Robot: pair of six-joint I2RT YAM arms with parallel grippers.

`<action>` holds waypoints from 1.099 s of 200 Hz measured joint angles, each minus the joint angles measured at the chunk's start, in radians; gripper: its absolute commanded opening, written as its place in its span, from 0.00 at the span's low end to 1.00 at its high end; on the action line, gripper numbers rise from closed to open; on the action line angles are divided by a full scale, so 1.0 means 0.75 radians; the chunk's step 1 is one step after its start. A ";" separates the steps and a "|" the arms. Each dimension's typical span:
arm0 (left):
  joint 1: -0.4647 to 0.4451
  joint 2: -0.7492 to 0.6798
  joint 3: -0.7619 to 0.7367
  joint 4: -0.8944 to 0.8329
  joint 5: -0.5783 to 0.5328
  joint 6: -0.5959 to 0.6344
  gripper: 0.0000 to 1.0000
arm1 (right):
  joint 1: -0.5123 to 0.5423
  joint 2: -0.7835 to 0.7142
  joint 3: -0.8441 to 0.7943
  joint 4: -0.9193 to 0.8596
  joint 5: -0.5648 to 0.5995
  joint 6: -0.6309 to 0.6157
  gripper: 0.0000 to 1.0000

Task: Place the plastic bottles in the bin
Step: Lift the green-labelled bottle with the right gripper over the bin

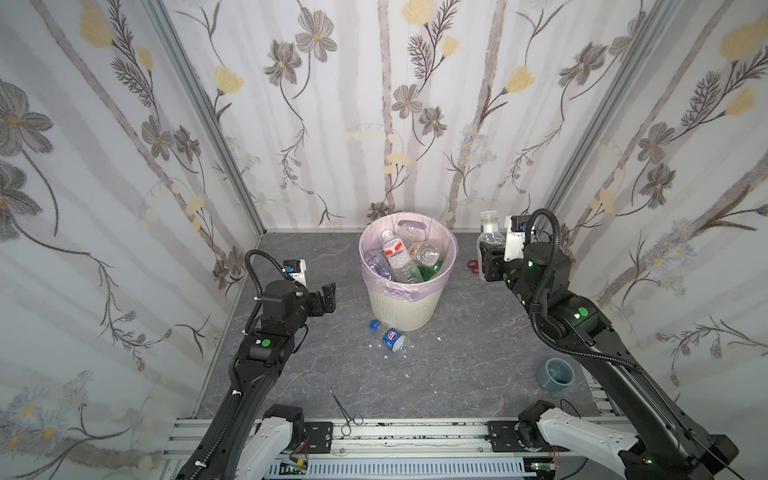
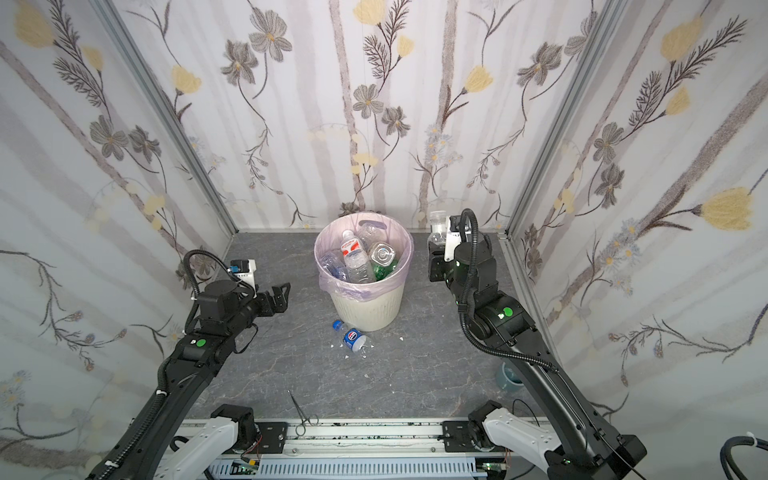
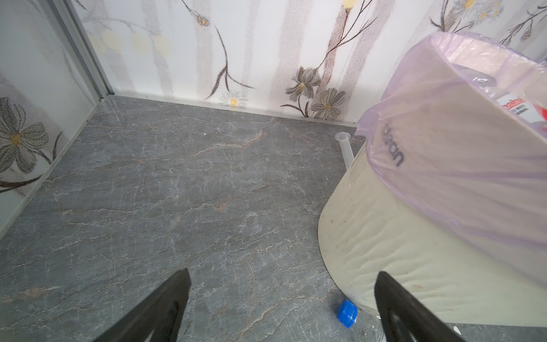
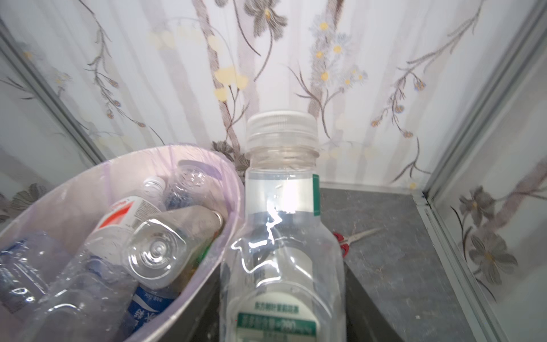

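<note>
– Bottles (image 1: 401,257): where are they?
– Several fill the bin (image 1: 405,307) at the back of the table (image 1: 291,374). One blue-capped bottle (image 1: 390,337) lies on the table, just in front of it.
– And the fingers?
– Right fingers (image 1: 494,262) pinch a clear white-capped bottle (image 4: 281,237), upright, just right of the bin, outside it. Left fingers (image 3: 165,308) are spread wide, holding nothing, left of the bin.

I am looking into a mock-room lab booth: floral wallpaper panels (image 1: 374,104) are hanging in aluminium framing (image 1: 203,108), and the grey marble-look tabletop (image 1: 457,365) is ending at a slotted mounting rail (image 1: 415,436).
</note>
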 measured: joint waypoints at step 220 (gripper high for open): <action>0.034 -0.010 -0.014 0.042 0.043 -0.010 0.98 | -0.004 0.562 0.274 0.306 -0.464 -0.444 0.55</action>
